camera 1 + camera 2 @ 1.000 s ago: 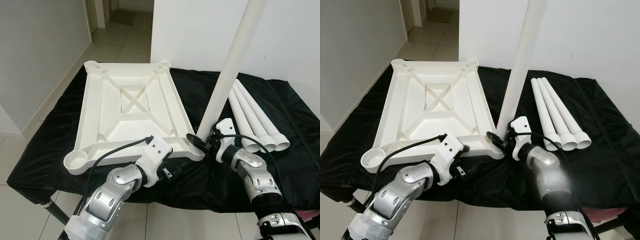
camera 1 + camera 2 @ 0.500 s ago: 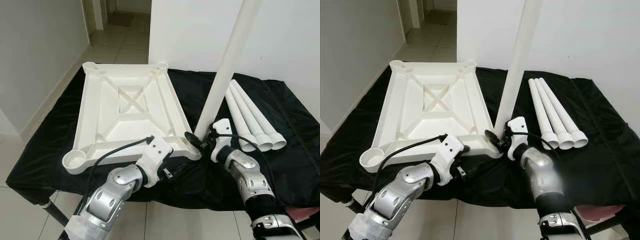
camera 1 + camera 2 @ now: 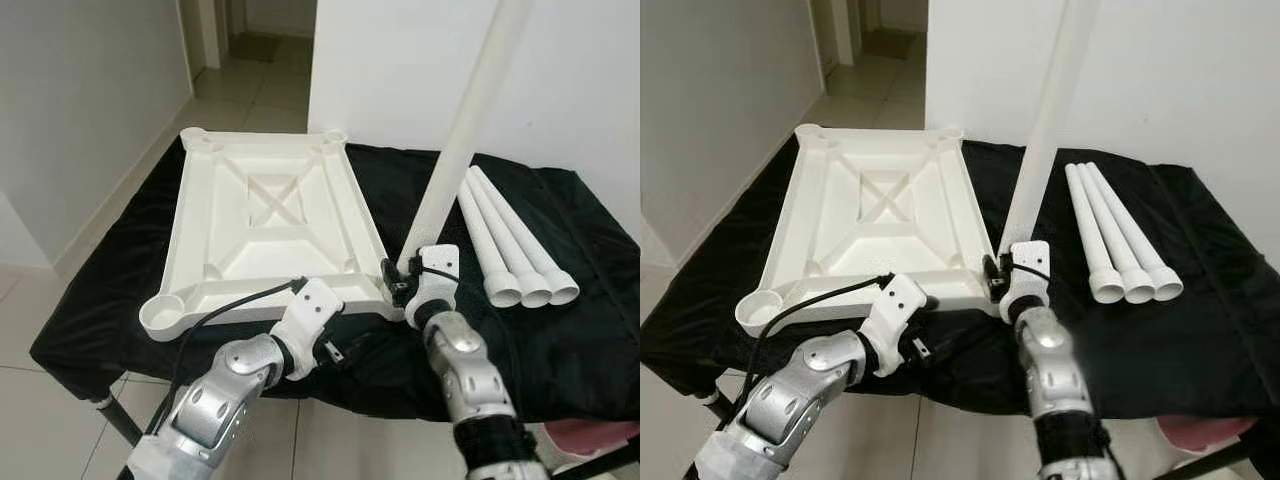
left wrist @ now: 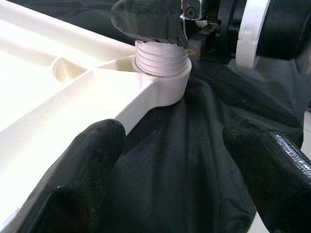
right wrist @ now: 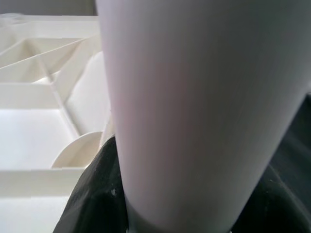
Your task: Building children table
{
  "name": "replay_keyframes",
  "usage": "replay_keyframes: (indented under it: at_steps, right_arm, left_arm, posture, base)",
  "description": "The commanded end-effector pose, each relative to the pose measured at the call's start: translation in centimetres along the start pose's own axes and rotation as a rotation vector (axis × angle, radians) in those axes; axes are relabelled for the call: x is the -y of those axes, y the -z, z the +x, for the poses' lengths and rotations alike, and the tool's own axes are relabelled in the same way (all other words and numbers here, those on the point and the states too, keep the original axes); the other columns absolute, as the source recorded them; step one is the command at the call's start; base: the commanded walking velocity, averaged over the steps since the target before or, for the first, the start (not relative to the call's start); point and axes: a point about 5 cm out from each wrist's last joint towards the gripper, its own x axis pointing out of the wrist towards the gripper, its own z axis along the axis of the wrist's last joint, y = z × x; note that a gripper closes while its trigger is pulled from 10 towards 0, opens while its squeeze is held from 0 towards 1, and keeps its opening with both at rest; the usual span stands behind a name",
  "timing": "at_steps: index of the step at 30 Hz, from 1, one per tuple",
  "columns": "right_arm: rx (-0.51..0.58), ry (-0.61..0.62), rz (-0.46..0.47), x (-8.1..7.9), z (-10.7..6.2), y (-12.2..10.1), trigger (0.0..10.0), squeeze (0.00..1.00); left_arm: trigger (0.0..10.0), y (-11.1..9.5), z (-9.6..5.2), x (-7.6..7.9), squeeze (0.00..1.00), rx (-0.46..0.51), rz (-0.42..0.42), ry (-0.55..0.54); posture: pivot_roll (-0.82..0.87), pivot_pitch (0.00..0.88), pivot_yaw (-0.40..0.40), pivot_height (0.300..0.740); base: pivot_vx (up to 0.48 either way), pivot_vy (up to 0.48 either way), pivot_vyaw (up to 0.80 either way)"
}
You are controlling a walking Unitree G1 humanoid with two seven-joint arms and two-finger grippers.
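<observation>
One long white plastic leg (image 3: 462, 145) clasped by right gripper (image 3: 398, 283) | threaded corner socket (image 4: 162, 68) of upturned white plastic tabletop (image 3: 262, 222) | left gripper (image 4: 175, 170) spread, empty | upright alignment advised while screwing.

A black-draped tabletop in a white-walled room with a pale tiled floor.

The black cloth (image 3: 580, 330) hangs in soft folds over the edges of the tabletop, with a dark metal leg (image 3: 120, 425) showing beneath its near-left corner. Just behind the tabletop stands a plain white wall (image 3: 400, 70). To the left of the tabletop runs a grey-white wall (image 3: 80, 100) with a low skirting board. Between the two walls, glossy beige floor tiles (image 3: 255, 85) lead away into a doorway (image 3: 270, 15).
</observation>
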Motion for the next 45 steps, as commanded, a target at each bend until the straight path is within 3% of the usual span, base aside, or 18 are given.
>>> replay_keyframes:
  at_steps: [1,11,12,20,23,24,25,29,32,35,44,45]
  right_arm:
    - [-0.081,0.059,-0.025,0.2,-0.5,1.6,10.0,0.00]
    - [-0.087,0.096,-0.005,-0.3,-0.7,1.2,10.0,0.00]
    - [-0.069,0.101,-0.002,0.1,-0.7,0.8,10.0,1.00]
    - [-0.023,0.069,-0.012,0.5,-0.7,0.1,10.0,1.00]
    - [-0.008,-0.107,0.025,0.2,-0.6,-0.3,10.0,1.00]
    - [-0.008,-0.107,0.025,0.2,-0.6,-0.3,10.0,1.00]
    - [0.001,-0.156,0.020,0.2,-0.7,-0.4,10.0,0.01]
    - [0.015,-0.248,-0.002,0.6,-0.7,-0.6,10.0,0.00]
    - [0.004,-0.418,-0.073,1.5,-0.5,-0.6,10.0,0.00]
    - [0.012,-0.495,-0.113,2.0,-0.3,-0.8,10.0,0.00]
    - [-0.013,-0.628,-0.186,2.9,0.8,-0.8,10.0,0.00]
    - [-0.021,-0.635,-0.198,3.0,1.1,-0.6,4.3,0.00]
  left_arm:
    - [10.0,-0.1,0.1,0.3,0.00,0.000,0.006,0.026]
    - [10.0,-0.1,0.2,0.2,0.00,0.001,0.004,0.021]
    - [10.0,-0.2,0.2,0.2,0.00,0.001,0.007,0.020]
    - [10.0,-0.2,0.2,0.1,0.00,0.004,0.006,0.016]
    - [10.0,-0.3,0.1,0.2,0.00,0.005,0.002,0.015]
    - [10.0,-0.3,0.1,0.2,0.00,0.005,0.002,0.015]
    - [10.0,-0.2,0.1,0.2,0.00,0.004,0.003,0.018]
    - [10.0,-0.2,0.1,0.2,0.00,0.003,0.003,0.021]
    - [10.0,-0.2,0.1,0.1,0.00,0.002,0.005,0.019]
    - [10.0,-0.2,0.2,0.1,0.00,0.003,0.006,0.020]
    - [10.0,-0.4,0.4,0.0,0.00,0.009,0.010,0.022]
    - [10.0,-0.5,0.4,0.0,0.00,0.010,0.011,0.021]
  posture:
    - [0.01,0.026,-0.057,0.740]
    - [0.01,0.025,-0.056,0.740]
    - [0.01,0.028,-0.056,0.740]
    - [0.00,0.040,-0.054,0.740]
    - [0.00,0.045,-0.049,0.740]
    - [0.00,0.045,-0.049,0.740]
    - [0.00,0.046,-0.048,0.740]
    - [0.00,0.046,-0.048,0.740]
    - [-0.01,0.047,-0.049,0.740]
    - [-0.01,0.043,-0.049,0.740]
    - [0.00,0.035,-0.048,0.740]
    - [0.00,0.035,-0.048,0.740]
  base:
    - [0.000,0.000,0.00]
    - [0.000,0.000,0.00]
    - [0.000,0.000,0.00]
    - [0.000,0.000,0.00]
    - [0.000,0.000,0.00]
    - [0.000,0.000,0.00]
    - [0.000,0.000,0.00]
    - [0.000,0.000,0.00]
    - [0.000,0.000,0.00]
    - [0.000,0.000,0.00]
    - [0.000,0.000,0.00]
    - [0.000,0.000,0.00]
